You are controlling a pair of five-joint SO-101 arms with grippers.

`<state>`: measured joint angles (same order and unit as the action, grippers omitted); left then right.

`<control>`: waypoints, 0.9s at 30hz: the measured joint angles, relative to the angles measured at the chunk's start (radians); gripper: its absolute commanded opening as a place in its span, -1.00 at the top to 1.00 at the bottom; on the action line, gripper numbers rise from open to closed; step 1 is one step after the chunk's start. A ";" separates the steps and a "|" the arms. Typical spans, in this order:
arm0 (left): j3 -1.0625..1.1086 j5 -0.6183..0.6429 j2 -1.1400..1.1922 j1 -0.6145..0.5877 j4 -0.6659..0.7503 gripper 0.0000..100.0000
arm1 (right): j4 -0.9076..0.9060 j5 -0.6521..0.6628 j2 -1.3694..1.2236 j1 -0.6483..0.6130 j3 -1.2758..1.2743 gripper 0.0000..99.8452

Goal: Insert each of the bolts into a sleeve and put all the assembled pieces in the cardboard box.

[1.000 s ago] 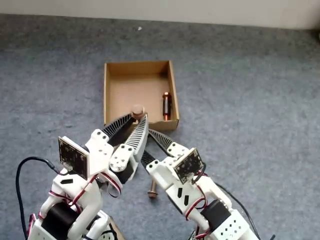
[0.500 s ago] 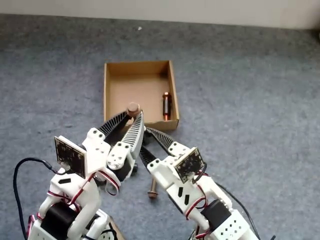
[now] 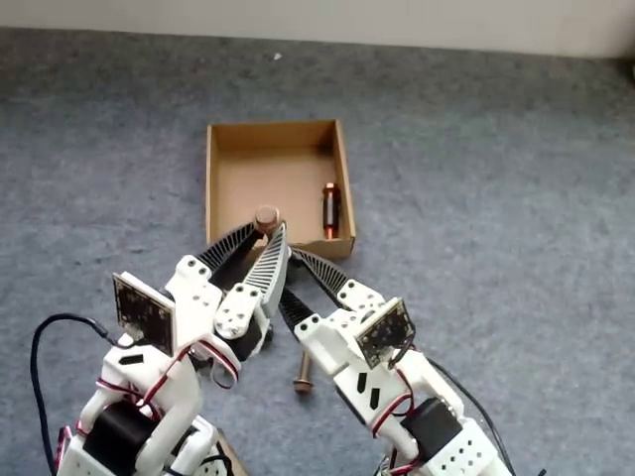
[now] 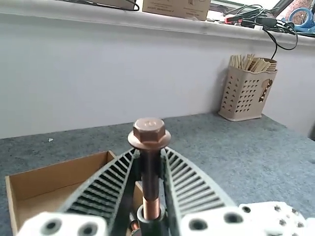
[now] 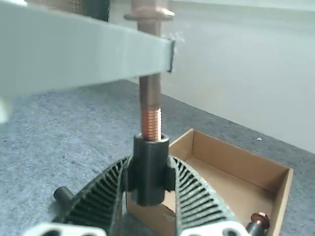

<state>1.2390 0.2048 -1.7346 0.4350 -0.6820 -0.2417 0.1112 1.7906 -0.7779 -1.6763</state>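
My left gripper (image 4: 150, 169) is shut on a copper bolt (image 4: 149, 133), held upright with its hex head on top, just in front of the cardboard box (image 3: 226, 169). Below it my right gripper (image 5: 149, 164) is shut on a black sleeve (image 5: 149, 183). The bolt's threaded end (image 5: 151, 124) sits in the sleeve's mouth. In the high view the bolt head (image 3: 265, 218) shows above the left gripper (image 3: 266, 232), and the right gripper (image 3: 289, 284) lies partly under it. One assembled piece (image 3: 330, 210) lies in the box by its right wall.
A loose bolt (image 3: 301, 377) lies on the grey carpet between the two arm bases. A spare black sleeve (image 5: 63, 195) lies on the carpet near the right gripper. A beige holder of sticks (image 4: 247, 88) stands by the far wall.
The left gripper with the bolt has come down slightly over the box's front edge. The right arm has edged a little to the right and forward.
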 measured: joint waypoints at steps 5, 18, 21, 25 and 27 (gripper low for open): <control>0.014 -0.040 0.000 0.002 -0.011 0.69 | -0.002 0.000 0.000 0.000 0.000 0.99; 0.021 -0.040 0.008 -0.002 -0.078 0.67 | 0.000 -0.002 0.009 0.006 0.000 0.99; 0.000 -0.040 0.012 -0.002 -0.115 0.68 | 0.002 -0.002 0.009 0.006 0.000 0.99; -0.074 -0.064 0.003 -0.002 -0.213 0.68 | -0.048 -0.002 0.009 0.023 0.000 0.99; -0.103 -0.098 0.002 -0.003 -0.255 0.68 | -0.091 -0.002 0.009 0.043 0.000 0.99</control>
<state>1.1362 0.1066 -1.7331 0.4319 -0.9367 -0.3322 0.1097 1.7998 -0.7350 -1.6763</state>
